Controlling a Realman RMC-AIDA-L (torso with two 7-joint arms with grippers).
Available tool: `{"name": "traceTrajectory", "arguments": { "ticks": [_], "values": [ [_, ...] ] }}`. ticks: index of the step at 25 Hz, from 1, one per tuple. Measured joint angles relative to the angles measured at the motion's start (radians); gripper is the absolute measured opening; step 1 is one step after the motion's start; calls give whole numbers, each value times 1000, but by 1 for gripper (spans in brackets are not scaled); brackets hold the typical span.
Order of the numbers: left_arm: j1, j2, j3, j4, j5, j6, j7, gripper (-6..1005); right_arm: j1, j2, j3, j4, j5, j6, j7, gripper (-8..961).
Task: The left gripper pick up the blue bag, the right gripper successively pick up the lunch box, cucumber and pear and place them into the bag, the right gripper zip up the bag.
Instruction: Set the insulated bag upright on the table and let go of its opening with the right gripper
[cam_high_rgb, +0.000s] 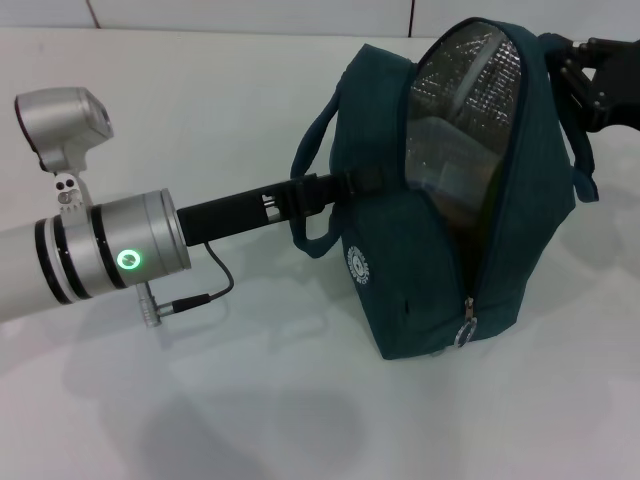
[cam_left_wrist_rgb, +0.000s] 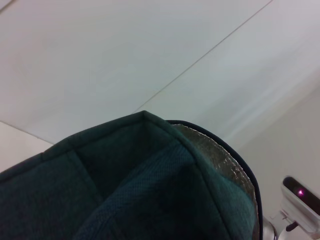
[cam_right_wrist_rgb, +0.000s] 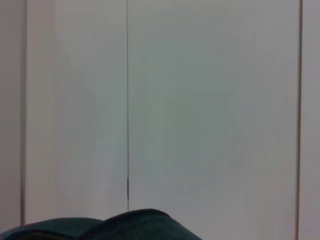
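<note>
white table (cam_high_rgb: 200, 420); blue bag (cam_high_rgb: 420, 290) unzipped, round white logo (cam_high_rgb: 357, 264), unreadable.

left hand (cam_high_rgb: 375, 181): reaching forward | right hand (cam_high_rgb: 600, 85): raised, far right

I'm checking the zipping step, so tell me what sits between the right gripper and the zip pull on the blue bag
In the head view, the right gripper is at the blue bag's top; down to the zip pull runs the unzipped opening, foil lining showing.

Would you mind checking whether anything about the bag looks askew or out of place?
The blue bag leans over rather than standing square, its zip gaping wide above the pull near the base, foil lining exposed. Nothing looks spilled or torn.
</note>
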Motion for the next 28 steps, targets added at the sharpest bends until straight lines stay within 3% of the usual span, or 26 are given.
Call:
{"name": "traceTrajectory", "arguments": {
  "ticks": [19,28],
  "values": [
    [0,-1,-5,-9,0,0,0,51,-19,21,2,-3,0,-21,-74,110],
    [3,-1,-6,-9,-1,-5,0,51,-52,14,5,-10,3,-59,-74,463]
  ]
}}
